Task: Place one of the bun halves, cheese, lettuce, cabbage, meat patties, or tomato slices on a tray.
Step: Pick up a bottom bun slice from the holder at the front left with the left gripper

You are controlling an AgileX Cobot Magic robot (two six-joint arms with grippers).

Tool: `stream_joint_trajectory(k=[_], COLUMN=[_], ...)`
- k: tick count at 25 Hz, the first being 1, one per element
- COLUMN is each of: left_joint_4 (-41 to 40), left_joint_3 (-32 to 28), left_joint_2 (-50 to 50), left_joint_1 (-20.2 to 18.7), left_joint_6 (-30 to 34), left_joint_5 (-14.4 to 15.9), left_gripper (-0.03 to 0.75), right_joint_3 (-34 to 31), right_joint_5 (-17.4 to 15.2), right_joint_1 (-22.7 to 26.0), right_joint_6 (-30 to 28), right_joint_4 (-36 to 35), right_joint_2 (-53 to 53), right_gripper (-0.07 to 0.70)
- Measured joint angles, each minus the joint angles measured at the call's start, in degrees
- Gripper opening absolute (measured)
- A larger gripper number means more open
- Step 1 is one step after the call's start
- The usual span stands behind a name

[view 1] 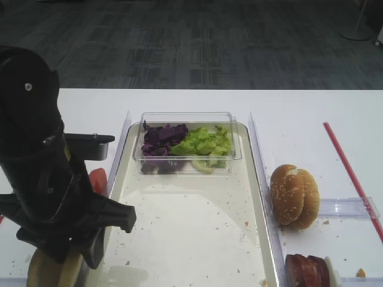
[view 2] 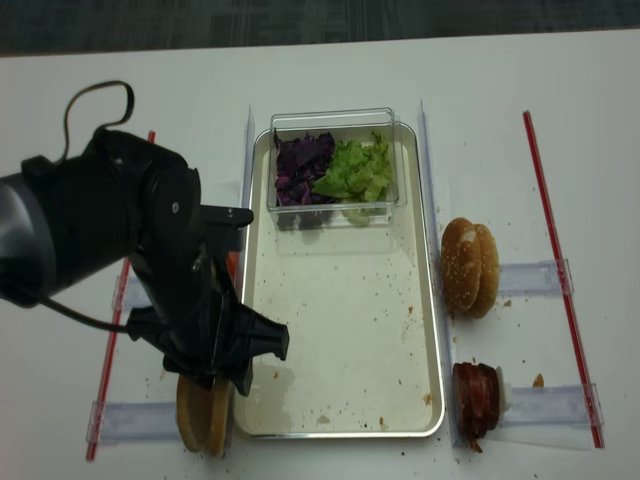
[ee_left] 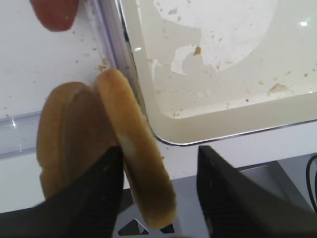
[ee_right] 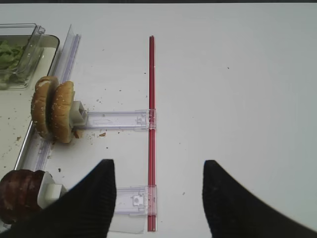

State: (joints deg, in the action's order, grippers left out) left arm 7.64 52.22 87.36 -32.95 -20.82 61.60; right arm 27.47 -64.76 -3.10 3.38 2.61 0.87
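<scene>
Two bun halves [ee_left: 99, 148] stand on edge side by side, just left of tray [ee_left: 237, 124] near-left corner, flat faces upright, long axis running near-far. Smooth tan crust, pale cut edge. Left gripper [ee_left: 158, 183] straddles the half nearer the tray, fingers [ee_left: 104, 183] either side, jaws parted, not clamped. Right gripper [ee_right: 158, 193] jaws wide apart over bare table [ee_right: 237, 89], grasping nothing.

two plain bun halves [ee_left: 99, 148] stand on edge side by side. two sesame buns [view 1: 294, 196] stand together. one tray [view 2: 345, 410], one clear box [view 1: 187, 118], one heap of lettuce [view 1: 206, 142], one of cabbage [view 1: 161, 137], one stack of meat patties [view 2: 478, 398].
</scene>
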Motion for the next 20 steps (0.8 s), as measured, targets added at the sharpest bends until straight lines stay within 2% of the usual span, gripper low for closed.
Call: stream_joint_trajectory(k=[12,20], left_joint_4=[-2.8,-3.18], left_joint_3=[0.0,0.0], left_joint_2=[0.0,0.0], left_joint_1=[0.0,0.0], left_joint_6=[-1.27,-1.49], left_joint_5=[0.0,0.1], left_gripper=[0.251,0.168], right_joint_3=[0.0,0.0], right_joint_5=[0.0,0.0], right_joint_1=[0.0,0.0], right_joint_6=[0.0,0.0], right_joint_4=[0.0,0.0], right_joint_2=[0.0,0.0], right_gripper=[0.426,0.426])
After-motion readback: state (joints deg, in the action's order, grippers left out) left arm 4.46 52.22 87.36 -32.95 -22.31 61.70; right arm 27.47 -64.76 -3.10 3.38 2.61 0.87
